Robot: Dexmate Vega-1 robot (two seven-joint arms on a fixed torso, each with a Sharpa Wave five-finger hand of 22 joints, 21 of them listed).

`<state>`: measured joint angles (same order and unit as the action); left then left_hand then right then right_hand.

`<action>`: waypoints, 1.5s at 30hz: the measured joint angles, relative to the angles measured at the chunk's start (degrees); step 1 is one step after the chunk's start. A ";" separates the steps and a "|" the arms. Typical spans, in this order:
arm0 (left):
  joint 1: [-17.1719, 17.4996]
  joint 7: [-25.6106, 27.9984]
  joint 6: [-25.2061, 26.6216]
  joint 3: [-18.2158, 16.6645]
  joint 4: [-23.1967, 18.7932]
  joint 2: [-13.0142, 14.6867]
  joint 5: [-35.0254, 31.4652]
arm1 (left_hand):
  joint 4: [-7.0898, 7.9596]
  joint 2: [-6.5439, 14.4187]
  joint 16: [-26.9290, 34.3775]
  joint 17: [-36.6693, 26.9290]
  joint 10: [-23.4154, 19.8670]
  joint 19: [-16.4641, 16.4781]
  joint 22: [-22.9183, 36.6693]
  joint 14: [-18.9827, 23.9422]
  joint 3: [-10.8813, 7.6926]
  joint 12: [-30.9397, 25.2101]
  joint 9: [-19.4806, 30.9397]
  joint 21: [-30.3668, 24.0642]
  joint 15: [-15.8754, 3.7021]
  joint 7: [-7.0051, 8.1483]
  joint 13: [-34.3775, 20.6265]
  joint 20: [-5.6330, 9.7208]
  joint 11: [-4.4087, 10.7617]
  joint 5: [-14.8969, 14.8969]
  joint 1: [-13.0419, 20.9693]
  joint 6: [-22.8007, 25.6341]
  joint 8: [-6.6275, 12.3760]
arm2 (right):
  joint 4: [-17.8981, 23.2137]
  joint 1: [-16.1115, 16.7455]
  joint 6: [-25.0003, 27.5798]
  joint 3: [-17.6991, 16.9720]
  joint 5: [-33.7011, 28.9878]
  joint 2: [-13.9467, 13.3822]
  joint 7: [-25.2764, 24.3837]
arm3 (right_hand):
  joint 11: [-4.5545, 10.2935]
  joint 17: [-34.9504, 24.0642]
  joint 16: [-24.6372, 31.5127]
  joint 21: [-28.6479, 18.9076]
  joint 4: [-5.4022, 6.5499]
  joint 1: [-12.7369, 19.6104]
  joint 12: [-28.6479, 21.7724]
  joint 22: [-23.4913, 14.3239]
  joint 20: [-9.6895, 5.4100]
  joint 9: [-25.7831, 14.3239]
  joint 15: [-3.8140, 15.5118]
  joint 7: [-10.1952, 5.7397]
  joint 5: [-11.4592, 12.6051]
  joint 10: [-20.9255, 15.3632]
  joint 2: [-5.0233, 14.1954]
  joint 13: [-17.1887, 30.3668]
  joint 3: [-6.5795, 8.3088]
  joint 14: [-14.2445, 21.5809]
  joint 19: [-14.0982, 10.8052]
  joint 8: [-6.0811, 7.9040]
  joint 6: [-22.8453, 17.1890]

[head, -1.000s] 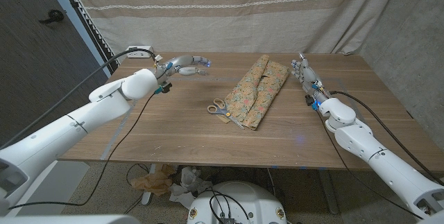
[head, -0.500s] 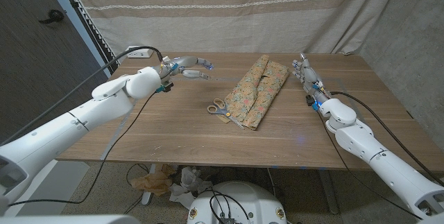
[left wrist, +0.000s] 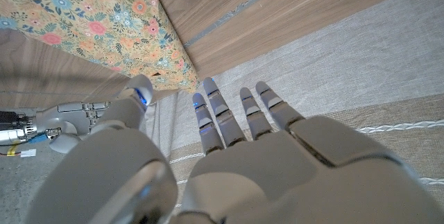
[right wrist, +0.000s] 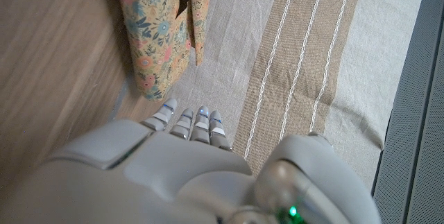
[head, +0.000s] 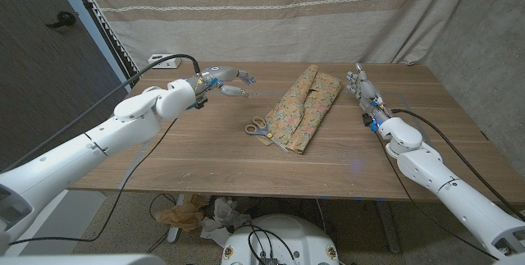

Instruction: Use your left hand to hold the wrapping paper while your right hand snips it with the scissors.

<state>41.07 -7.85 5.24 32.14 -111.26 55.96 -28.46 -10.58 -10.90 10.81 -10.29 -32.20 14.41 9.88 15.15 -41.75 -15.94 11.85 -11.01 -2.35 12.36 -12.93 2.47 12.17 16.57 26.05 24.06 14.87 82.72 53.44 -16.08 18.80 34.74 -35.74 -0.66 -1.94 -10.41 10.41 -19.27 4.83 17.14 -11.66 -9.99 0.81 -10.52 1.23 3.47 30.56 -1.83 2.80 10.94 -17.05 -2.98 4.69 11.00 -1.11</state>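
The wrapping paper (head: 308, 107) lies folded in the middle of the tabletop (head: 205, 154). It is a long flowery bundle, and its long side runs from the near middle of the tabletop up toward the far right. The scissors (head: 260, 127) lie on the wood, touching the paper's near left edge, with their handles pointing to the robot's left. The left robot hand (head: 226, 82) hangs above the far left part of the tabletop. It holds nothing, and its fingers (left wrist: 236, 116) are loosely bent and partly open, pointing toward the paper. The paper lies to the right of this hand, with bare wood between them. The right robot hand (head: 362, 90) is near the far right of the tabletop, just beside the far end of the paper. It holds nothing too, and its fingers (right wrist: 186, 123) are straight and close together, pointing toward the curtain (head: 271, 11) behind the tabletop. The right hand looks nearer to the paper than the left hand is. The scissors are on the paper's left side, so the right hand would likely have to reach across the paper to get them. No cutting has begun yet.
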 measured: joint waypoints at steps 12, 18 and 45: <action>-1.07 -1.52 -0.55 1.32 -0.91 -0.61 -6.72 | -0.01 0.00 0.00 0.01 0.02 -0.25 0.00 -0.55 0.47 0.03 0.10 0.00 0.08 0.32 -0.52 -0.25 0.01 0.77 1.58 -1.99 -0.96 | -0.19 0.32 -0.31 -0.20 0.22 0.21 -0.12 | 0.00 0.00 0.00 0.22 0.00 0.00 0.00 0.00 0.00 0.00 0.00 0.00 0.00 0.00 0.00 0.00 0.00 0.00 0.00 0.00 0.00; -1.80 -2.80 -2.10 1.85 -0.77 -1.14 -9.11 | -0.01 0.52 0.00 0.01 0.45 -0.41 0.00 -0.82 0.47 0.29 0.82 0.00 0.21 0.22 -0.81 -0.42 0.00 1.26 5.04 -2.71 -0.96 | -0.27 0.43 -0.45 -0.29 0.32 0.40 -0.34 | 0.00 0.00 0.00 0.44 0.00 0.00 0.00 0.00 0.01 0.00 0.00 0.00 0.00 0.00 0.00 0.00 0.00 0.00 0.00 0.00 0.00; -4.86 -8.47 -8.11 3.75 2.30 -3.73 -11.12 | 0.31 0.22 0.00 0.02 -0.41 -0.41 0.13 -1.43 1.10 1.34 3.21 -0.01 0.01 0.11 -1.71 -0.42 0.20 1.36 13.64 6.48 4.21 | -0.60 0.81 -0.72 -0.61 0.79 0.80 -0.85 | 0.00 0.00 0.00 0.88 -0.24 0.31 -0.26 0.00 0.01 0.00 0.00 -0.20 0.00 0.00 0.31 0.00 -0.24 0.00 0.01 0.00 0.20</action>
<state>36.21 -16.32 -2.86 35.89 -108.96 52.23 -39.59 -10.27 -10.67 10.82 -10.27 -32.61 14.00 10.00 13.72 -40.65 -14.60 15.06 -11.02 -2.34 12.47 -14.64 2.05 12.37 17.93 39.69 30.54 19.08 82.11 54.25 -16.80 18.19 35.53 -34.94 -1.51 -1.94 -10.41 10.41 -18.40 4.59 17.45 -11.91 -9.99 0.82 -10.51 1.23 3.27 30.56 -1.84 3.11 10.94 -17.29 -2.98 4.70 11.00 -0.91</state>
